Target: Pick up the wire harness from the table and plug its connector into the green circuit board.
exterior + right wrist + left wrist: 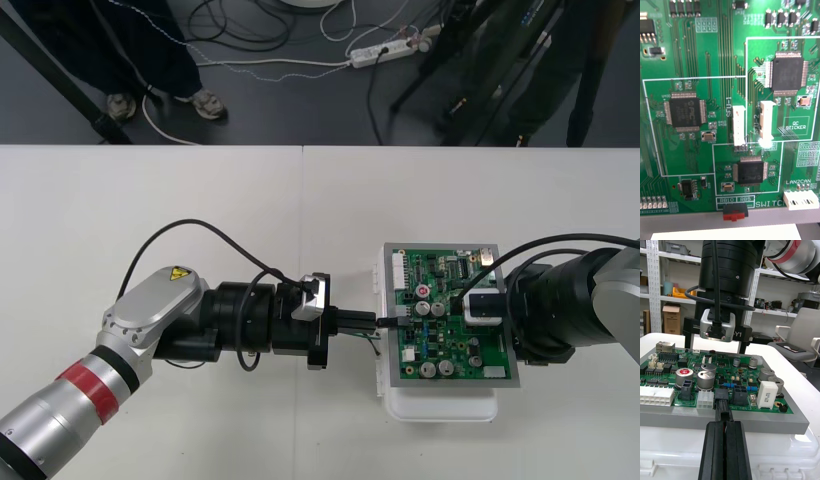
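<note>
**Plug held at the board's edge**

Front view: my left gripper point(372, 321) sits at the board's point(450, 345) 9 o'clock and pinches the small black plug point(392, 320) against that edge. Thin green and black wires point(378, 343) trail below it. The right gripper point(478, 306) hangs over the board's 3 o'clock side. There is a white base point(440, 408), a pale table point(200, 200) and dark floor point(300, 100) at 12.

Left wrist view: my fingers point(713, 450) are pressed together on the plug. It meets the board between a white connector point(705, 401) and a black one point(739, 395); seated or not, I cannot tell. The right gripper's fingers stand wide apart, holding nothing.

Right wrist view: looking straight down on the board, I see black chips point(685, 110) and white sockets point(739, 125).
</note>
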